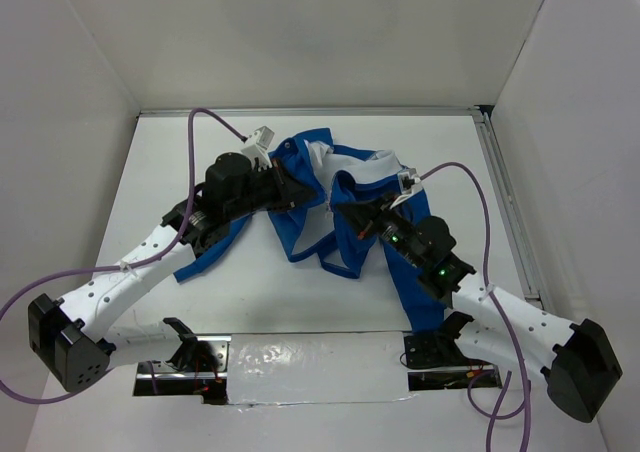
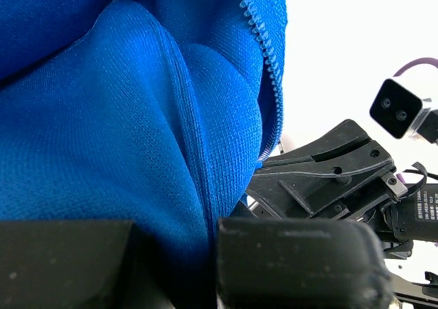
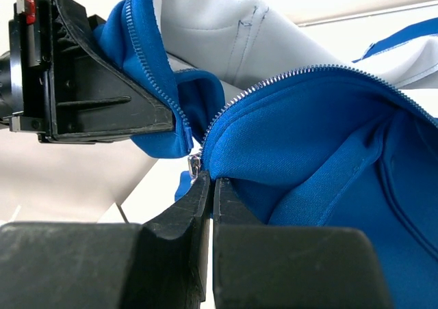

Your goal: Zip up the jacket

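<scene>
We grip the bright blue fabric jacket [image 1: 350, 234], bunched on the white counter [image 1: 260, 302].
Our left fingers [image 2: 287, 254] clamp its front edge; our right fingers [image 3: 198, 206] press together on the metal zipper pull [image 3: 194, 165].

A flat white tabletop [image 1: 250, 302] sits boxed in on three sides: a plain white back wall [image 1: 320, 32], a white left wall [image 1: 60, 122] and a white right wall [image 1: 580, 122]. A thin metal rail [image 1: 508, 202] follows the table's right edge. A strip of crinkled silver tape [image 1: 300, 367] crosses the near edge. The light is even and soft.
</scene>
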Available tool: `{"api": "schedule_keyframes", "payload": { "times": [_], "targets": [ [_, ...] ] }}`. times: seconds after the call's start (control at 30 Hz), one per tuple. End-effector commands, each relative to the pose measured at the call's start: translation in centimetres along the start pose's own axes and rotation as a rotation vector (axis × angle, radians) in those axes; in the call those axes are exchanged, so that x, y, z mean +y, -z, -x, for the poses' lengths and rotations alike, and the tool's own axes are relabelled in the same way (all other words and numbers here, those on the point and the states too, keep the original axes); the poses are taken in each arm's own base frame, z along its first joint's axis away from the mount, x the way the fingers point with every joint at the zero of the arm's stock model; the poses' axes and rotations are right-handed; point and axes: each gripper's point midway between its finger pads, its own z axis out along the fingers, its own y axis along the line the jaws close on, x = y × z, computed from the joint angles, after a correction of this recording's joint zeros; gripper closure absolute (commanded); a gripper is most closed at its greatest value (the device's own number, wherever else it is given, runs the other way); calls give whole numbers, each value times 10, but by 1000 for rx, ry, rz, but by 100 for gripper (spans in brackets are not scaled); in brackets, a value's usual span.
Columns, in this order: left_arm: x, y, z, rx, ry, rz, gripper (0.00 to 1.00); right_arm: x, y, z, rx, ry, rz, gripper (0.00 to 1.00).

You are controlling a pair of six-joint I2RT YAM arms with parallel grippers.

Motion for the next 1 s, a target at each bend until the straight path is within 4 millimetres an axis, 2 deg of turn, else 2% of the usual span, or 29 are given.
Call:
{"api": "schedule_keyframes", "payload": {
  "times": [0.0, 0.33, 0.6, 0.97],
  "targets": [
    [-28, 8, 19, -63, -47, -90, 100, 27, -6, 28, -65, 8, 76, 100],
    [-22, 3, 12, -37, -36, -77, 100, 26, -2, 36, -103, 4, 65, 100],
    [-20, 3, 15, -49, -28, -63, 100, 28, -1, 36, -103, 7, 76, 100],
    [-20, -1, 9, -17, -39, -75, 100, 28, -6, 43, -130, 2, 68, 100]
  ]
}}
